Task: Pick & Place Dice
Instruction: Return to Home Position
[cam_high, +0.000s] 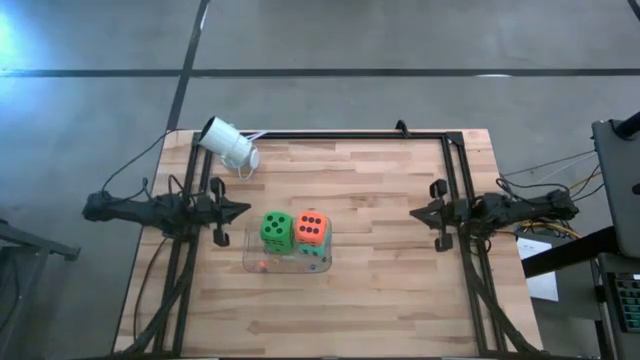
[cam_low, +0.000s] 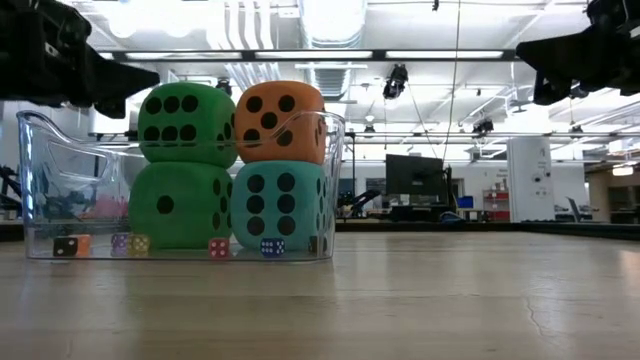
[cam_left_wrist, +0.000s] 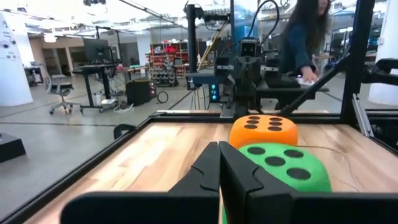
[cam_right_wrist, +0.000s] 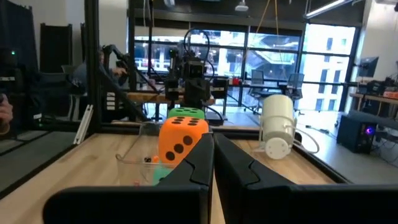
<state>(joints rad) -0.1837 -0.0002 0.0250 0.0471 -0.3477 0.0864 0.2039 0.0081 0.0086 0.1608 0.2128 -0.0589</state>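
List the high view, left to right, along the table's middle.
Left arm's dark gripper → bright green soft die with black pips → orange soft die with black pips → right arm's dark gripper. The clear plastic bin spans both dice, so it is left out.

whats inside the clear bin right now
The clear bin holds four big dice, stacked: upper green die on lower green die, orange die on teal die. Small dice lie along its floor. Whatever sits behind the big ones is covered.
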